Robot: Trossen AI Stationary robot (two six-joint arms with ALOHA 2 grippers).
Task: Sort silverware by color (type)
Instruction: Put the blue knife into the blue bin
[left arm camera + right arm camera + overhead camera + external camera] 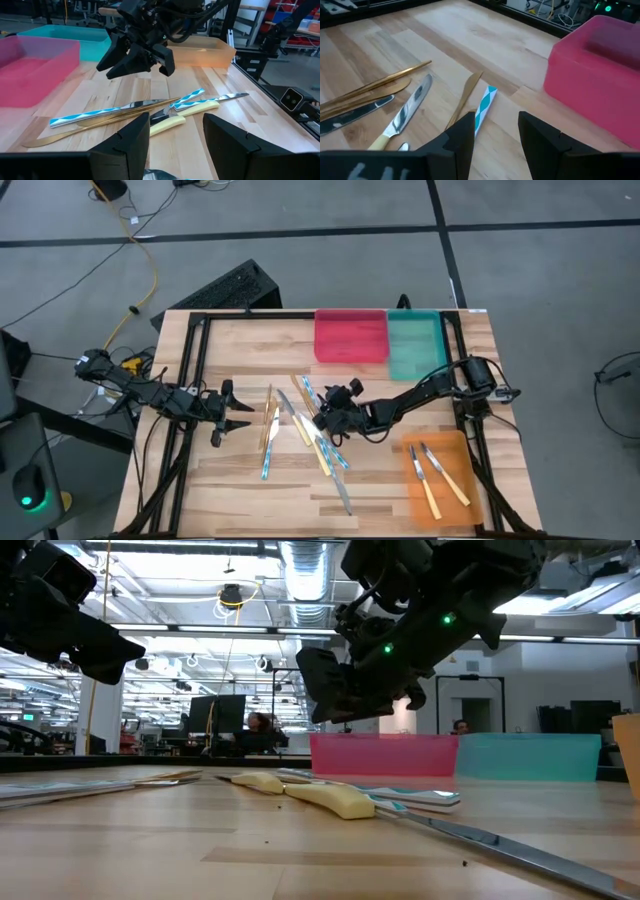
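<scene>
The silverware lies scattered flat on the wooden table's middle (pixel 300 430): yellow-handled knives (pixel 185 113), blue-and-white striped pieces (pixel 484 107) and thin golden-tan pieces (pixel 390 82). Two more yellow-handled knives (pixel 438 473) lie in the orange tray (pixel 455 502). My right gripper (pixel 495 135) hovers open just above the heap's far right part (pixel 325 416), nothing between its fingers; a striped piece lies just ahead of them. My left gripper (pixel 240 408) stands open and empty at the table's left, clear of the heap, pointing toward it.
A red tray (pixel 350 336) and a teal tray (pixel 412 346) stand side by side at the far edge. The orange tray sits at the near right. Black frame rails (pixel 185 380) run along the table's sides. Bare wood lies near the front edge (pixel 250 500).
</scene>
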